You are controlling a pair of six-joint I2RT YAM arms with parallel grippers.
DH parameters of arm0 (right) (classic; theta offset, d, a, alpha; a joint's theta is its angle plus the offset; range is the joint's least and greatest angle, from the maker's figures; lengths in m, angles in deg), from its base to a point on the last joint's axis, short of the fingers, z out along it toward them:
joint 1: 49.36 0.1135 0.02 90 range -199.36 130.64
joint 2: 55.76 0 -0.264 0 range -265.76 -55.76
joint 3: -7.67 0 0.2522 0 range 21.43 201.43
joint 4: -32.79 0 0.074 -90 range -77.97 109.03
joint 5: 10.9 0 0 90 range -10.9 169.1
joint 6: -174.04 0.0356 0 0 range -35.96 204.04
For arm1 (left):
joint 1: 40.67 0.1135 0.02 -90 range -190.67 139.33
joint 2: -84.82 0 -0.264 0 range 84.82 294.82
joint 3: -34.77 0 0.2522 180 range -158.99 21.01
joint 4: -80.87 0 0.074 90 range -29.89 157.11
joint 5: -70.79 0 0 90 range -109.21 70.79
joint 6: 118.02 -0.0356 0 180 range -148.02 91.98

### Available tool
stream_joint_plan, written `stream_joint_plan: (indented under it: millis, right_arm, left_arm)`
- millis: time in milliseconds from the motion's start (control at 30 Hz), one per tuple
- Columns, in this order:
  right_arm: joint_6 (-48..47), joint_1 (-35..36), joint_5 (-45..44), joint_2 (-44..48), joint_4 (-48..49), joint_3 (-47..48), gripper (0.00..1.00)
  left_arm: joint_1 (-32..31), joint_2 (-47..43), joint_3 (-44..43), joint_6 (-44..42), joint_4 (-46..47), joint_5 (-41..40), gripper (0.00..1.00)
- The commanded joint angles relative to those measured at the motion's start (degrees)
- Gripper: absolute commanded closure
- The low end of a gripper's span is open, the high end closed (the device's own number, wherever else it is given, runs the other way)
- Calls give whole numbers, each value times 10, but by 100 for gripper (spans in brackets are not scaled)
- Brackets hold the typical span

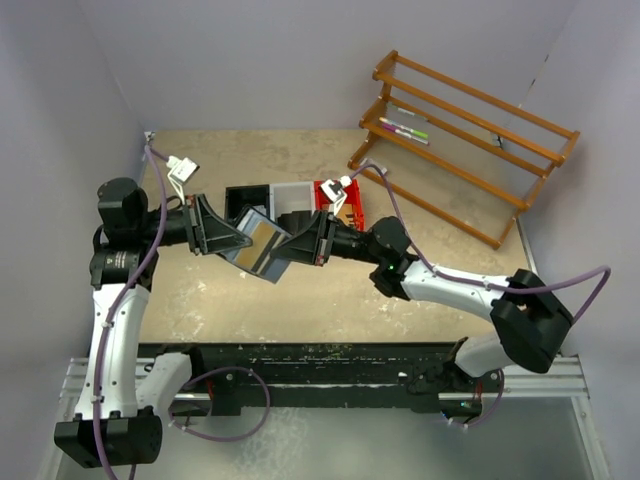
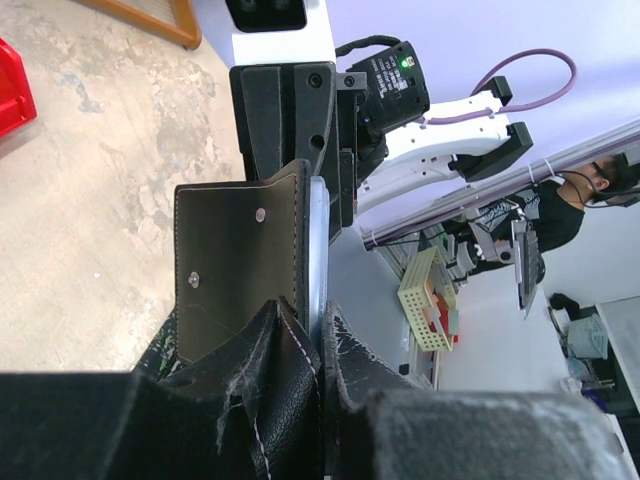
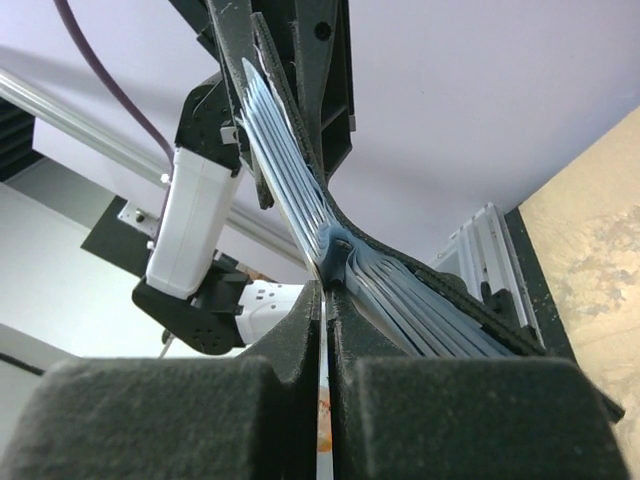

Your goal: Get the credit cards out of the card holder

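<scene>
The black card holder hangs in the air between my two grippers, above the middle of the table. My left gripper is shut on its left end; in the left wrist view the black wallet face with small snaps stands between that gripper's pads. My right gripper is shut on a thin edge of the holder, pinched between its pads. Several grey-blue plastic sleeves fan out of the holder above the right gripper. One sleeve's edge shows beside the wallet.
Joined black, white and red trays sit on the table just behind the grippers. A wooden rack with pens stands at the back right. A white connector hangs at the back left. The table's front rail lies below.
</scene>
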Motion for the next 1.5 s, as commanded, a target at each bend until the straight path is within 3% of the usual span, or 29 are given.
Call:
stream_joint_plan:
  millis: [0,300,567,600,733,800,867,1000,1100,1467]
  right_arm:
    - [29,4,-20,18,117,-16,100]
    - [24,4,-25,30,122,-56,100]
    - [18,4,-24,39,112,-67,100]
    - [18,4,-24,39,111,-65,98]
    - [23,4,-31,30,119,-45,67]
    - [31,4,-33,18,134,-32,63]
    - [42,4,-31,6,150,-21,66]
    - [53,4,-19,-3,155,-17,89]
    - [53,3,-17,9,153,-32,100]
    - [48,-91,50,92,90,-141,100]
  left_arm:
    - [-3,-2,4,16,21,1,87]
    - [-3,-2,4,74,74,6,88]
    - [-3,-3,1,77,77,8,88]
    - [-3,-2,1,76,76,6,88]
    - [-3,-4,0,66,68,0,89]
    - [-3,-2,1,66,68,-1,90]
    - [-3,-1,-1,66,68,-1,90]
    - [-3,-1,-9,64,66,0,90]
    - [-3,1,-13,58,58,-1,91]
    - [-3,15,-40,22,25,-4,91]
